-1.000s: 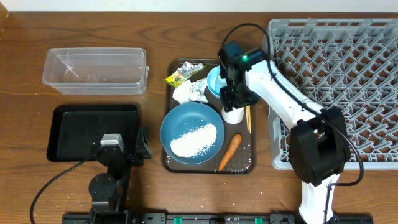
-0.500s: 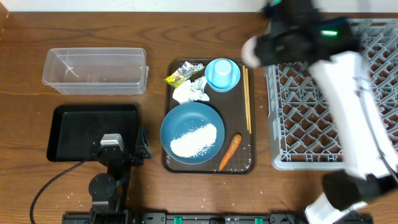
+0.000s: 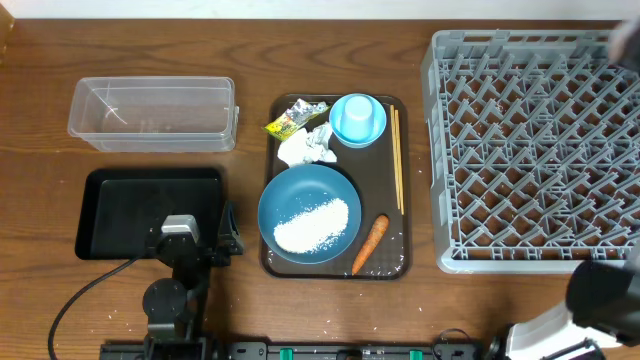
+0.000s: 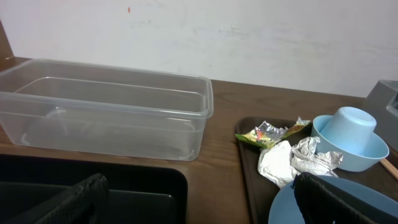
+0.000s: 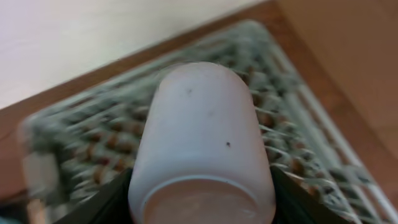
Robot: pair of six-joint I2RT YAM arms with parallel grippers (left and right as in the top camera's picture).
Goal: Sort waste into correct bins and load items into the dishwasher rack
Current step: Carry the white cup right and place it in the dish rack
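A: Right wrist view first. What have the right fingers [image 5: 115,200] got?
B: They're clamped on the white cup [image 5: 202,130], one on each side of its wall. It hangs above the dishwasher rack [image 5: 295,152], near a corner of it, with bare desk [image 5: 348,56] just past the rim.
A: Which way up is the cup?
B: Can't tell. The rack beneath it is smeared with motion blur.
A: So what could go wrong?
B: The cup is smooth and round, so a fast swing or hard stop could let it twist or slide in the grip. This close to the rack's corner, a release might catch the rim and send it onto the desk. Set on peg tips rather than between them, it would likely tip over.
A: Does overhead help?
B: Little. Only a blur shows at the rack's far right corner, so the exact cell is unclear.
A: And the left fingers [image 4: 68,199]?
B: Spread wide, holding nothing, well away from the rack at the black tray [image 3: 120,210].
A: Anything else at risk?
B: Just beside the rack, the brown tray [image 3: 395,268] carries the blue plate [image 3: 300,195] with rice [image 3: 311,224] on it. Racking that plate before the rice is tipped out would scatter grains through the lattice.
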